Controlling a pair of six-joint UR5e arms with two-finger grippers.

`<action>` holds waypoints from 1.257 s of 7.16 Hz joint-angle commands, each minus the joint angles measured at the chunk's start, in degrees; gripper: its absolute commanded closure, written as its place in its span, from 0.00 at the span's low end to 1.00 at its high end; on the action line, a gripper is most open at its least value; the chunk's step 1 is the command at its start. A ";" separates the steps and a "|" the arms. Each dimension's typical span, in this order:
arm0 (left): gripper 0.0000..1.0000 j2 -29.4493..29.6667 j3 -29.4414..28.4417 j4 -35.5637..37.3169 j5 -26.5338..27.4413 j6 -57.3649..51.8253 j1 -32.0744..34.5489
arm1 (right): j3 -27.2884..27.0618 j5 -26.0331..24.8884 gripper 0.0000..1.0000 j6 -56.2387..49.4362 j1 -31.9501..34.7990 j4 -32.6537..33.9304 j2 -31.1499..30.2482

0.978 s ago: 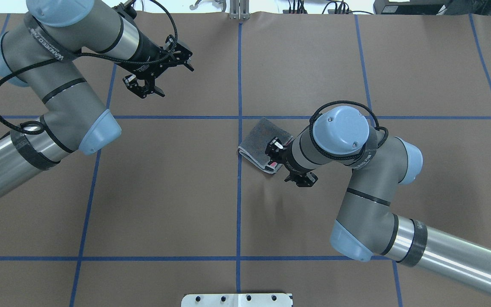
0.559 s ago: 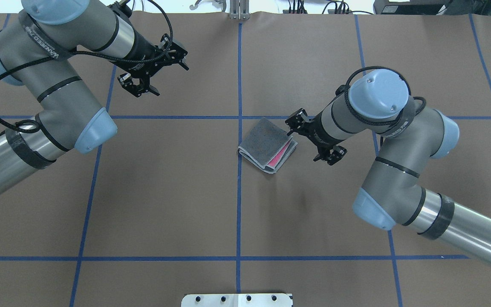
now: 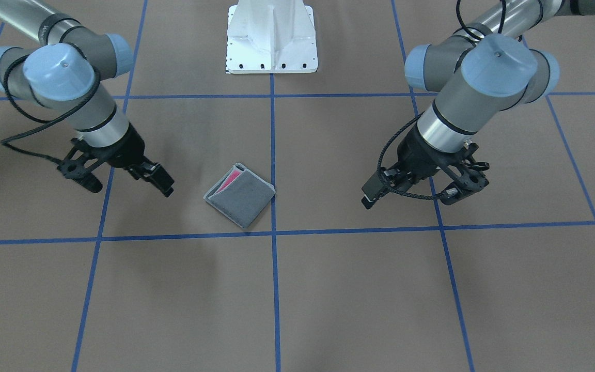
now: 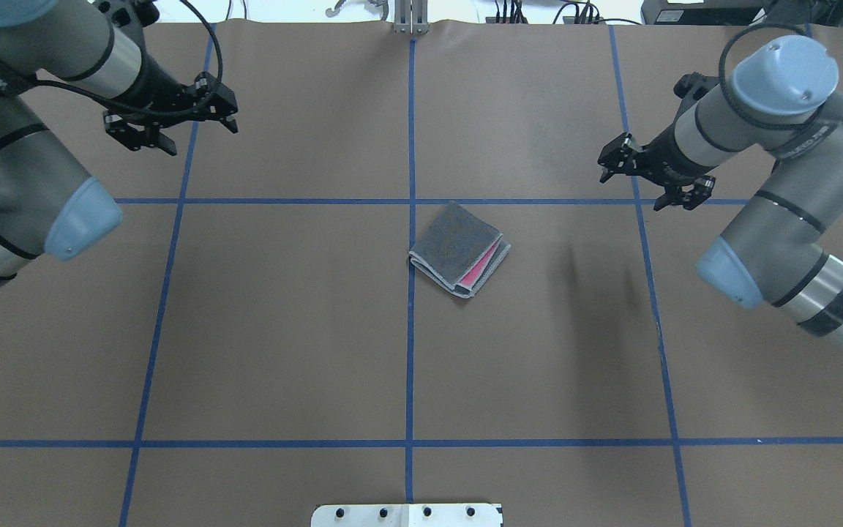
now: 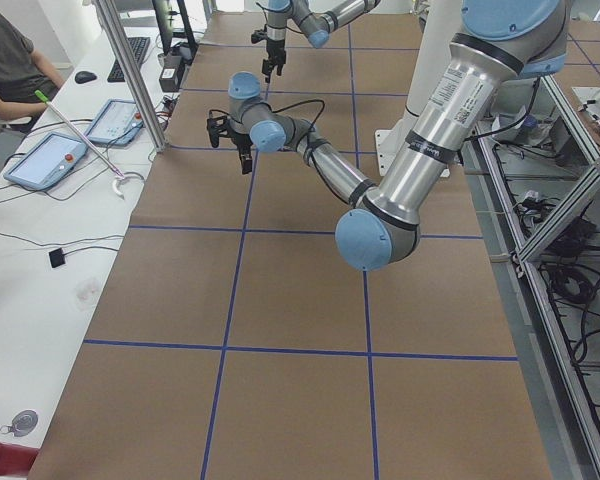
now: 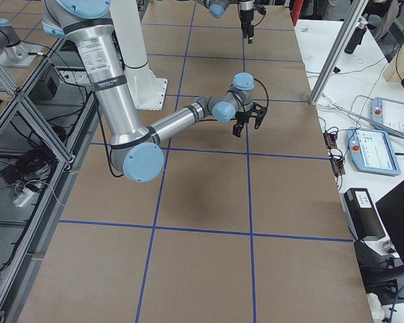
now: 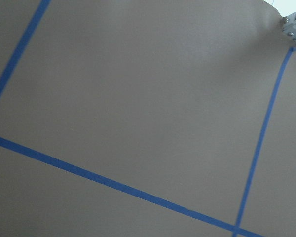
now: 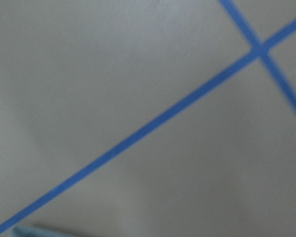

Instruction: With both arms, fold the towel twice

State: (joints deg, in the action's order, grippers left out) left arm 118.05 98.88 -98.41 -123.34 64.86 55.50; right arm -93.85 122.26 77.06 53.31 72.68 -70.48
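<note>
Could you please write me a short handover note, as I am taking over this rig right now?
Left gripper: open, empty, above the table, well clear of the towel.
Right gripper: open, empty, also well off to its own side.
Towel: lies flat near the table's centre as a small square, grey face up, with pink showing between the layers at one open edge.
Done: it looks folded twice, judging by the stacked edges.
Left: apparently nothing but a check that the edges line up; one corner gapes a little.
</note>
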 commanded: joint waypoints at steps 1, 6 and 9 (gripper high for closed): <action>0.00 -7.87 4.29 7.08 0.47 -22.76 4.42 | 5.32 5.25 0.00 -17.40 8.53 0.01 -2.72; 0.00 -21.36 0.90 7.09 -6.16 -54.38 17.33 | 7.27 12.12 0.00 -54.13 22.78 7.25 -10.29; 0.00 -23.11 -2.80 7.34 -9.11 -63.02 23.49 | 7.10 14.39 0.00 -63.09 25.18 12.23 -11.34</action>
State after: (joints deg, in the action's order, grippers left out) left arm 95.91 97.66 -91.42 -132.04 8.03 76.55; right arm -86.65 135.18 15.78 78.02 84.05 -81.04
